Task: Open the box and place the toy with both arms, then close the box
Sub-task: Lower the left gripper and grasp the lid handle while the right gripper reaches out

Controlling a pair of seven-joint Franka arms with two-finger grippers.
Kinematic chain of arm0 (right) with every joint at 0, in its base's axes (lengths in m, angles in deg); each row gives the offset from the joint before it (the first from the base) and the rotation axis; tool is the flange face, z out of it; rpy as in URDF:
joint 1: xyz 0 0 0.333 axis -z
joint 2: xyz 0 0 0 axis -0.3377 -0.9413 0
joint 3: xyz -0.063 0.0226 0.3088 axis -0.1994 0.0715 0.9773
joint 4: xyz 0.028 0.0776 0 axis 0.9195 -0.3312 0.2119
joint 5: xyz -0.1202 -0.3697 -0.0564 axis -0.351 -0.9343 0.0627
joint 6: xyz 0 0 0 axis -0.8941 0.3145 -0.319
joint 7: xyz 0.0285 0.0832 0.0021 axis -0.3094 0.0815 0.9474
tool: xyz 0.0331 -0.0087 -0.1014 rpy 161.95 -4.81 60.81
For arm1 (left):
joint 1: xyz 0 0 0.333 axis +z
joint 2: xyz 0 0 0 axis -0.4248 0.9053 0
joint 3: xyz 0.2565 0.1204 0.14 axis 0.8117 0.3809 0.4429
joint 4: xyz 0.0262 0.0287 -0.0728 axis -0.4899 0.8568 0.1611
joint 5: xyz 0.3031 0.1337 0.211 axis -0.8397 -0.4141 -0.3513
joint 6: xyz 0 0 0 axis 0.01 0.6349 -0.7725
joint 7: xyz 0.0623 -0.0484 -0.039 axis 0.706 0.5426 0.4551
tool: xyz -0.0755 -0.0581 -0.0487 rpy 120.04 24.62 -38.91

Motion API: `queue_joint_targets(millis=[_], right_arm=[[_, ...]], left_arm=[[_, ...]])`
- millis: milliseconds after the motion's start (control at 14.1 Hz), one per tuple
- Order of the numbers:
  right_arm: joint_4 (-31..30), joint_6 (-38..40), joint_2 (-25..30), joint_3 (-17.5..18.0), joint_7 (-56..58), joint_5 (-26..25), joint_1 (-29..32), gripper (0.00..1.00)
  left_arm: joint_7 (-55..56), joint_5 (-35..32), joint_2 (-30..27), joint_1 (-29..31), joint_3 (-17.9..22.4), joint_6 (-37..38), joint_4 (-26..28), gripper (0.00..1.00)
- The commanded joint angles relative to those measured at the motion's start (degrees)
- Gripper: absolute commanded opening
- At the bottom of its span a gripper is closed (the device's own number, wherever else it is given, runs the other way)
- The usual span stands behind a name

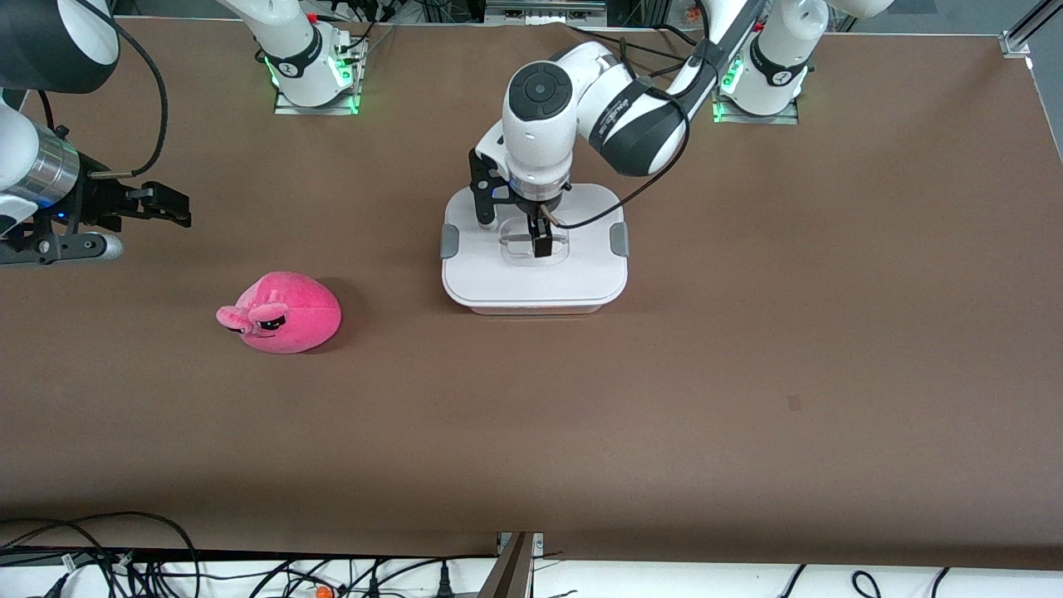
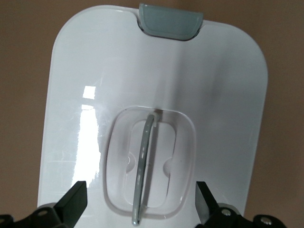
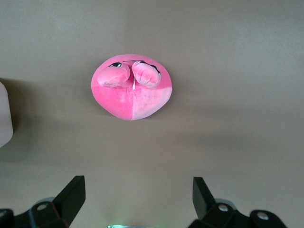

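Observation:
The box (image 1: 581,274) stands mid-table with its white lid on and a grey clip (image 1: 449,241) at each end. My left gripper (image 1: 540,241) is down over the lid's recessed centre. It is open, and the grey handle (image 2: 145,166) lies between its fingers (image 2: 76,202) without touching them. The hot-pink toy (image 1: 286,311) lies on the table toward the right arm's end, nearer the front camera than the box. My right gripper (image 1: 166,206) hangs open and empty above the table, well apart from the toy (image 3: 132,85).
The brown table (image 1: 747,374) runs wide round the box and the toy. The arm bases (image 1: 311,75) with green lights stand along the table's back edge. Loose cables (image 1: 124,565) lie below the table's front edge.

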Motion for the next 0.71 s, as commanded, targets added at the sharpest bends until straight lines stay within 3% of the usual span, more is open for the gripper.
queue_joint_targets(millis=[0,638], right_arm=[[1.5,0.4,-1.8,0.2,-0.4,-0.9,0.2,1.00],[0.5,0.8,-2.8,0.2,-0.2,0.2,0.6,1.00]], left_arm=[[-1.4,-1.4,-0.1,-1.1,0.7,-0.6,0.3,1.00],[-3.0,-1.5,0.5,-1.1,0.7,-0.4,0.3,1.00]])
